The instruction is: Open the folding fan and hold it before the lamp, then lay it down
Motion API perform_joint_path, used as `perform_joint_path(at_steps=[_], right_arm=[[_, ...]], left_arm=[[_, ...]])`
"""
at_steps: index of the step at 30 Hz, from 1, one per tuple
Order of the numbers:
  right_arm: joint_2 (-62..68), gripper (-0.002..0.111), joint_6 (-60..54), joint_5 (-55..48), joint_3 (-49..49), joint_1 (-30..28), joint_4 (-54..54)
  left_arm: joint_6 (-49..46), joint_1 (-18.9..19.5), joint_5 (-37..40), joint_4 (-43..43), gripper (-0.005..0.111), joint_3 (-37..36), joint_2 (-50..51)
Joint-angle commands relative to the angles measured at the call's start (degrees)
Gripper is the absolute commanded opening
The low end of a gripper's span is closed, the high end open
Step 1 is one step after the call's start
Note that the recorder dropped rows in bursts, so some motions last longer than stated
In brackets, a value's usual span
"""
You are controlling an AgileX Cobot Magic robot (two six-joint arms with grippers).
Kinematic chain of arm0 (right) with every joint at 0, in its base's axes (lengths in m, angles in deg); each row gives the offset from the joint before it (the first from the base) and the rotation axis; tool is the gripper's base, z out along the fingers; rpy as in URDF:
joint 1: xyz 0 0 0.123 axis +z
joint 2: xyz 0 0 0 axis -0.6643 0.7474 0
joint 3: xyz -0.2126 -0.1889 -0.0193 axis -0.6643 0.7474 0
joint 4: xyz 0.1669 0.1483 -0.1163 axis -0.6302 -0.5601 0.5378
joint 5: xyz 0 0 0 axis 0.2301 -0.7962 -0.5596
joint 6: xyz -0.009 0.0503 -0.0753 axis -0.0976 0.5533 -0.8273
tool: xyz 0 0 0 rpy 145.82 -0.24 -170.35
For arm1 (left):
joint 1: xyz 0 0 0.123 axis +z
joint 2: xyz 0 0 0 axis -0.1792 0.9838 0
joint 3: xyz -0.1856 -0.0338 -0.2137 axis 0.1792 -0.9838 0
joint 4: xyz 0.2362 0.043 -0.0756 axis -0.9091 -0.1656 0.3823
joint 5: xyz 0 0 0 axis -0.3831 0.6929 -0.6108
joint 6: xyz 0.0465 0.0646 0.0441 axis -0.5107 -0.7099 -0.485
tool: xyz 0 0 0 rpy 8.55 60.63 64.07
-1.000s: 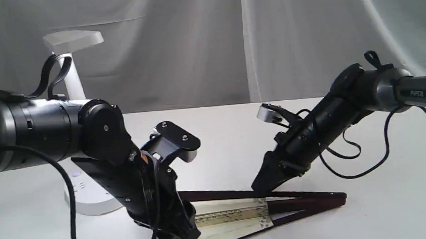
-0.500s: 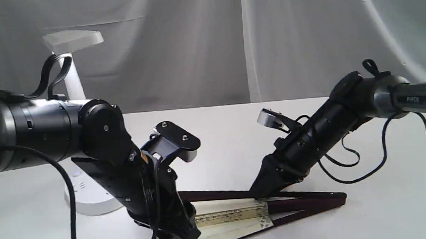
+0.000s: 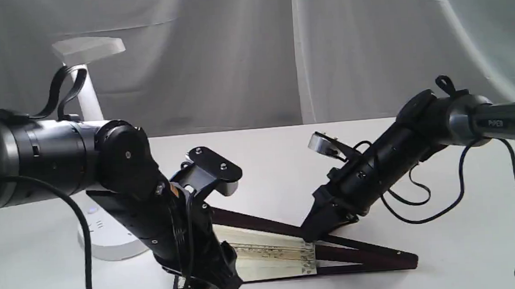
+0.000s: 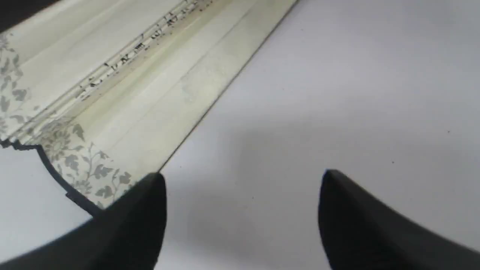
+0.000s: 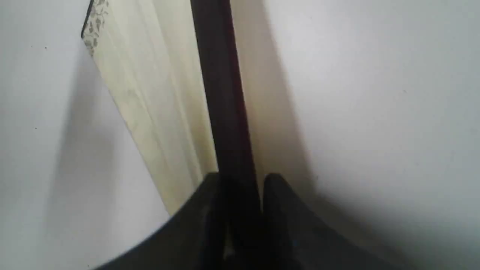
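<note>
**A:** Exterior view?

**B:** The folding fan [image 3: 269, 256] is on the desk [image 3: 461, 257], opened to a narrow wedge. Its pivot end is to the right and its leaf end to the left. The lower edge lies flat. The upper guard [image 3: 257, 221] slants up off the desk. The right gripper [image 3: 310, 235] is on that guard, about where the leaf ends. The left gripper [image 3: 217, 285] is low at the leaf end, and I cannot tell how far it is open from here. The lamp [image 3: 88, 46] stands left of the fan, its base partly hidden behind the left arm [image 3: 62, 161].

**A:** Left wrist?

**B:** The left gripper [image 4: 240, 176] is spread wide and holds nothing, with bare desk between the fingers. One fingertip [image 4: 150, 191] is at the patterned corner of the leaf [image 4: 142, 93]. I cannot tell if it touches. A calligraphy column is visible along a pleat.

**A:** Right wrist?

**B:** The right gripper [image 5: 240, 180] is closing on the upper guard [image 5: 219, 93], one finger on each side. The cream leaf [image 5: 150, 97] spreads beside the guard.
</note>
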State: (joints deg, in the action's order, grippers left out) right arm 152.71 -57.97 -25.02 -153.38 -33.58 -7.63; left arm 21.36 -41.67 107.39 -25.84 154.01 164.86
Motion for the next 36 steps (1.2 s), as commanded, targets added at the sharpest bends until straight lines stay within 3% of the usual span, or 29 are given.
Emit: perform_joint_path(at_steps=[1, 18, 26, 36], right_arm=[[-0.6, 0.0, -0.4, 1.2, 0.4, -0.2, -0.9], [-8.0, 0.0, -1.1, 1.2, 0.4, -0.3, 3.8], [-11.0, 0.0, 2.6, 1.2, 0.9, -3.4, 4.1], [-16.4, 0.0, -1.1, 1.2, 10.9, -7.6, -7.4]], left_arm=[[0.7, -0.2, 0.1, 0.6, 0.058, 0.2, -0.9], [4.2, -0.2, 0.7, 1.2, 0.058, 0.2, -2.6], [4.7, -0.2, 0.9, 4.0, 0.058, 0.2, -2.6], [4.6, -0.2, -1.7, 12.9, 0.058, 0.0, -2.6]])
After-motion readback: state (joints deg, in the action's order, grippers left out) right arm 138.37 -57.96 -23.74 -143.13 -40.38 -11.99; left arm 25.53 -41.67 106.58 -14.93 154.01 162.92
